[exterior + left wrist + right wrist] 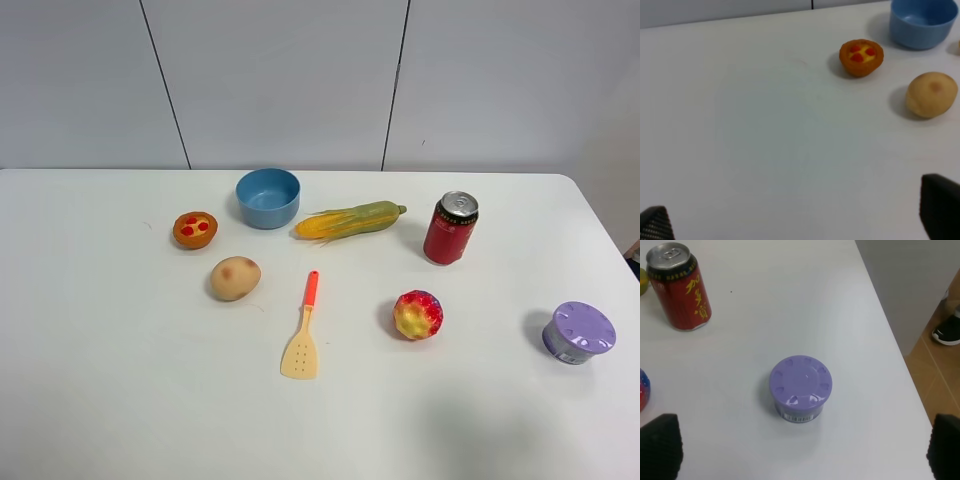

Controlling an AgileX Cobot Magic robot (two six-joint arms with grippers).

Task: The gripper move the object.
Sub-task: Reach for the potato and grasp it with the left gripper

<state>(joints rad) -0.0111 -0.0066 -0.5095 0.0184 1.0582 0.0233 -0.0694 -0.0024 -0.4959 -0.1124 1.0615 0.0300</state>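
Note:
The tan toy potato [235, 278] with a reddish blotch lies on the white table [120, 380], left of centre. It also shows in the left wrist view [931, 94]. My left gripper [796, 220] is open and empty, its black fingertips [940, 207] wide apart, well short of the potato. My right gripper [802, 450] is open and empty, hovering near a purple lidded tub [800, 388]. Neither arm shows in the exterior high view.
Around the potato are a small orange bowl with red bits [195, 229], a blue bowl [268, 197], a toy corn cob [350, 220] and an orange-handled spatula [303, 330]. A red can [451, 228], a red-yellow bumpy ball [418, 315] and the purple tub [579, 332] stand to the right.

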